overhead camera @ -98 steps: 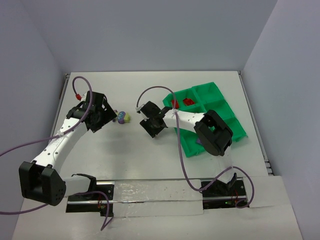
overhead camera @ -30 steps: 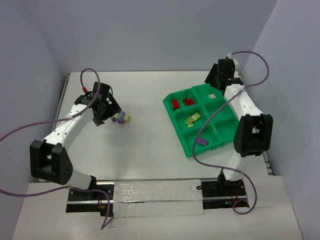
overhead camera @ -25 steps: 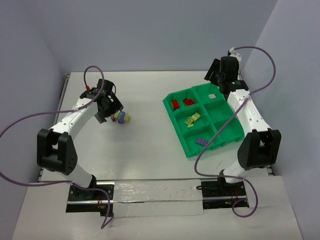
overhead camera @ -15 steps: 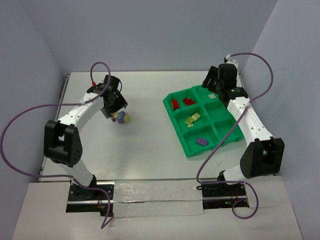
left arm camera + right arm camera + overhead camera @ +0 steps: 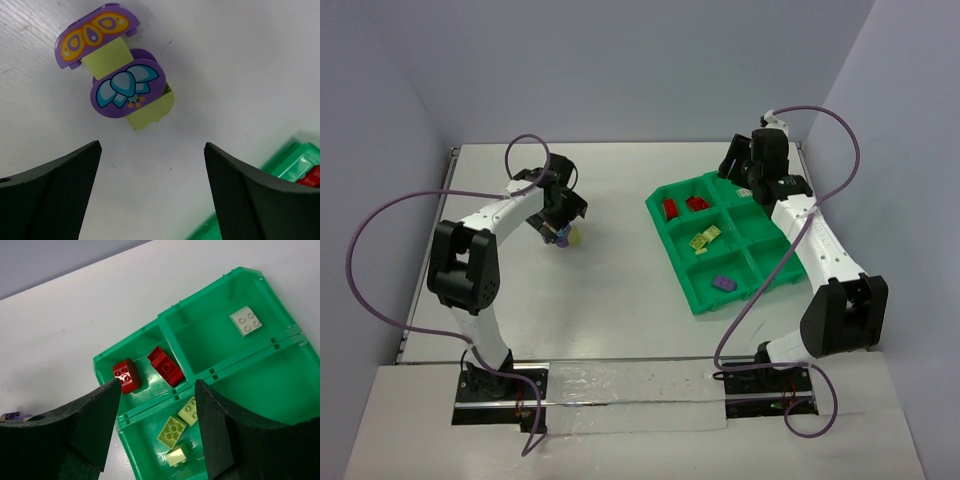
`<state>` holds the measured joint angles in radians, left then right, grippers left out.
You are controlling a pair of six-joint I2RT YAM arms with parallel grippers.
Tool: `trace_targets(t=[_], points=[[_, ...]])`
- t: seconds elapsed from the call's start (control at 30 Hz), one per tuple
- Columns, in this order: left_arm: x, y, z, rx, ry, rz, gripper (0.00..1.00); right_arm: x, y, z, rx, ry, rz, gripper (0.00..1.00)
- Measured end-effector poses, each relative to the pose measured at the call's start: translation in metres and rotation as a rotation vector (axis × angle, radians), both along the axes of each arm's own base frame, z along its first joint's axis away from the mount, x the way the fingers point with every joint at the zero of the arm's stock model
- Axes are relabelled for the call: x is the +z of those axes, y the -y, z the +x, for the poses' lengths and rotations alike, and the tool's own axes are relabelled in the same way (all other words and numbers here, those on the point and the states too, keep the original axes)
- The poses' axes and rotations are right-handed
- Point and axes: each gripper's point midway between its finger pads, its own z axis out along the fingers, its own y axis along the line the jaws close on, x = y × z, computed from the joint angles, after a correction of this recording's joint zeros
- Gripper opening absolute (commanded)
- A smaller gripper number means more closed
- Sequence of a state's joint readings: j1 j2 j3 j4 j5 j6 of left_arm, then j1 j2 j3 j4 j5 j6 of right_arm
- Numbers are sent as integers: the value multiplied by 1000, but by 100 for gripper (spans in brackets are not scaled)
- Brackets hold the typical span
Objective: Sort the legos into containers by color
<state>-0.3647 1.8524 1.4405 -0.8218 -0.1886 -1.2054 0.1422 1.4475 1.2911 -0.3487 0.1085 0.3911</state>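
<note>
A cluster of legos [image 5: 563,236] lies on the white table: two decorated purple pieces [image 5: 127,87] joined to yellow-green bricks [image 5: 150,112]. My left gripper [image 5: 558,226] hovers just above it, open and empty [image 5: 151,147]. The green tray [image 5: 670,252] holds two red bricks [image 5: 167,365], three yellow-green bricks [image 5: 189,411], a cream brick [image 5: 245,320] and a purple brick [image 5: 723,283], each colour in its own compartment. My right gripper [image 5: 740,172] is open and empty [image 5: 157,385] above the tray's far end.
The tray's corner [image 5: 295,160] shows at the lower right of the left wrist view. Purple cables loop from both arms. Grey walls stand close at the left, the far side and the right.
My left gripper has swung right and farther out, ending over the purple and yellow-green cluster. My right gripper went from the table's middle to the tray's far end, then edged left.
</note>
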Motion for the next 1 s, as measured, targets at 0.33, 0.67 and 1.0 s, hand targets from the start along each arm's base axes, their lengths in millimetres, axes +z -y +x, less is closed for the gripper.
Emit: trace_targets(t=[0.33, 0.67, 1.0], points=[[-12, 13, 2, 113, -55, -12, 91, -1, -4, -1, 22, -6, 3, 68], [-33, 15, 1, 161, -104, -3, 90, -1, -3, -2, 28, -6, -8, 68], [-41, 17, 5, 165, -101, -5, 88, -4, -7, -3, 43, -11, 0, 68]])
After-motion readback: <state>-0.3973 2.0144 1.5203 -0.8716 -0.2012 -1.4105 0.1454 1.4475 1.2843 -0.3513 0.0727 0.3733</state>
